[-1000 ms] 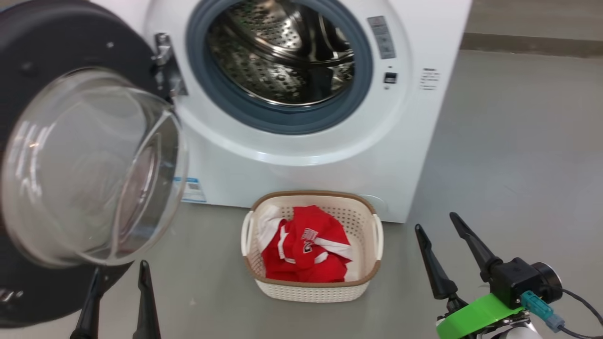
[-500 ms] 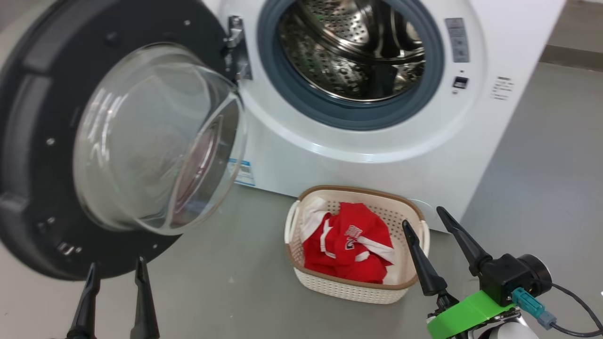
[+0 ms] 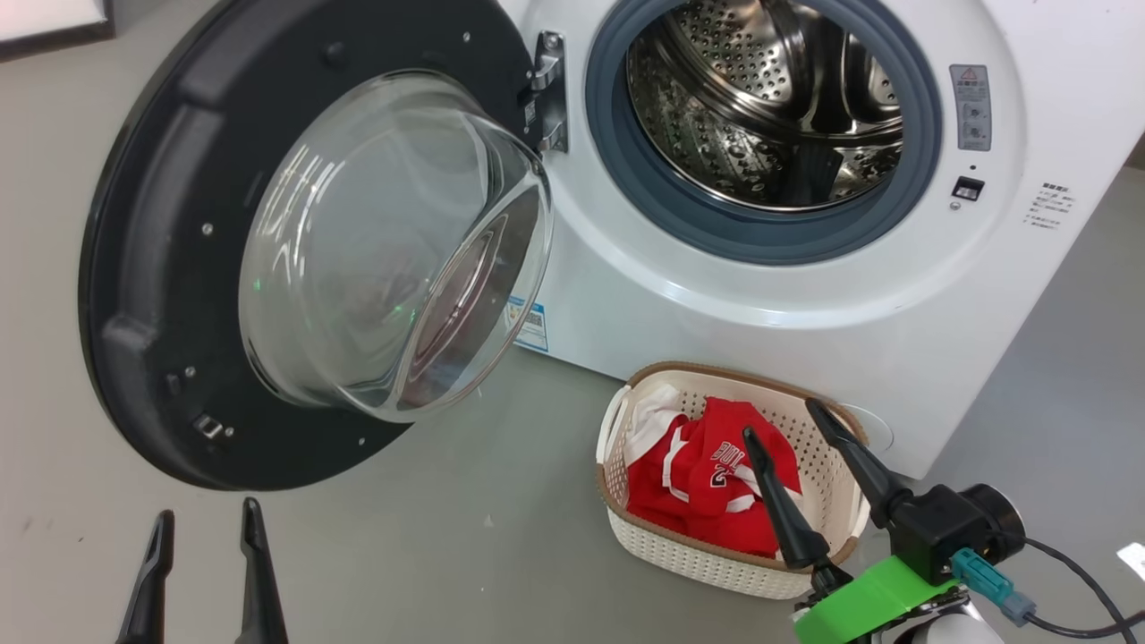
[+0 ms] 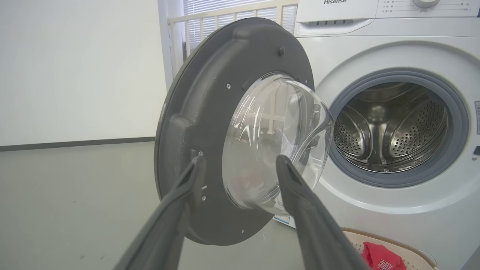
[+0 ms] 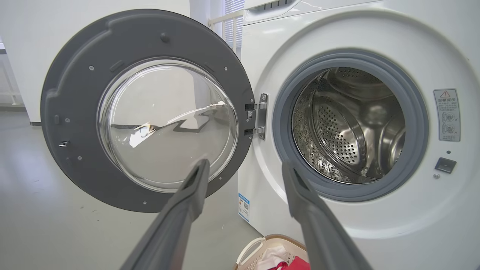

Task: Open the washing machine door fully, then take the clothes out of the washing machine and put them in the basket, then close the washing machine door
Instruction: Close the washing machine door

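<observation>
two end effectors: left end effector (image 3: 207,510) and right end effector (image 3: 778,417) are both released, jaws spread wide, nothing between them.
clothes: red jersey and white cloth (image 3: 707,474) lie heaped in the basket (image 3: 707,559).
basket place: on the floor (image 3: 447,537), just beside the foot of the washing machine (image 3: 760,313), below its opening.
drum: looks empty (image 3: 769,116) as far as the views reach (its lowest near part is hidden by the grey ring).
door: washing machine door (image 3: 313,259) is swung wide on its hinge (image 3: 547,89), inner face toward the robot.
step in hand: by my reading, closing the door is what remains.
best arm: the left, which hangs low near the door's free side.
contact: press flat on the black rim (image 3: 152,268) close to the latch (image 3: 207,426), far from the hinge, never on the glass bowl (image 3: 394,241).
path: follow the door's arc, not a straight shove.
finish: push until the latch seats.
caution: keep the right arm out of the opening and off the basket.
</observation>
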